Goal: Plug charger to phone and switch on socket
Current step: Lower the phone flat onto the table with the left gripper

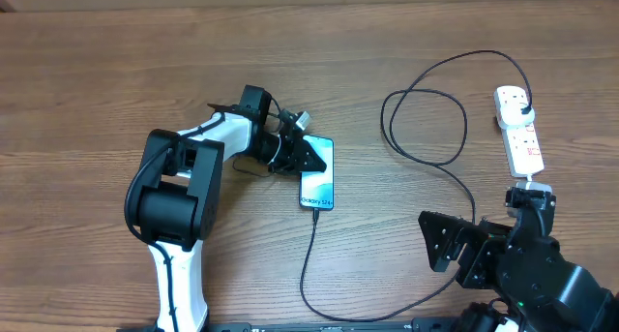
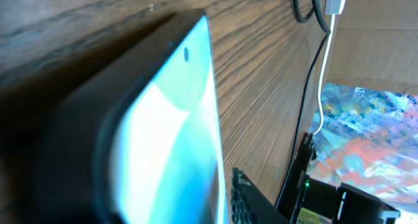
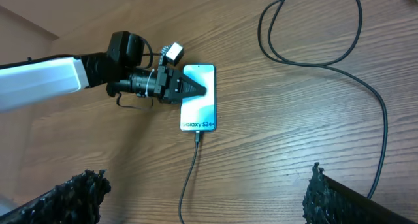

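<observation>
The phone (image 1: 320, 184) lies flat on the table with its cyan screen lit. It also shows in the right wrist view (image 3: 198, 110) and fills the left wrist view (image 2: 171, 139). My left gripper (image 1: 304, 155) is slightly open over the phone's upper half. The charger's black cable (image 1: 308, 259) runs from the phone's bottom edge (image 3: 196, 138), loops right, and ends at its plug head (image 1: 523, 107) in the white socket strip (image 1: 518, 129). My right gripper (image 3: 202, 201) is wide open and empty, raised at the front right (image 1: 455, 243).
The cable forms a large loop (image 1: 426, 124) between the phone and the socket strip. The strip's thick white cord (image 1: 530, 189) leads toward my right arm. The left arm's white body (image 1: 179, 201) lies to the phone's left.
</observation>
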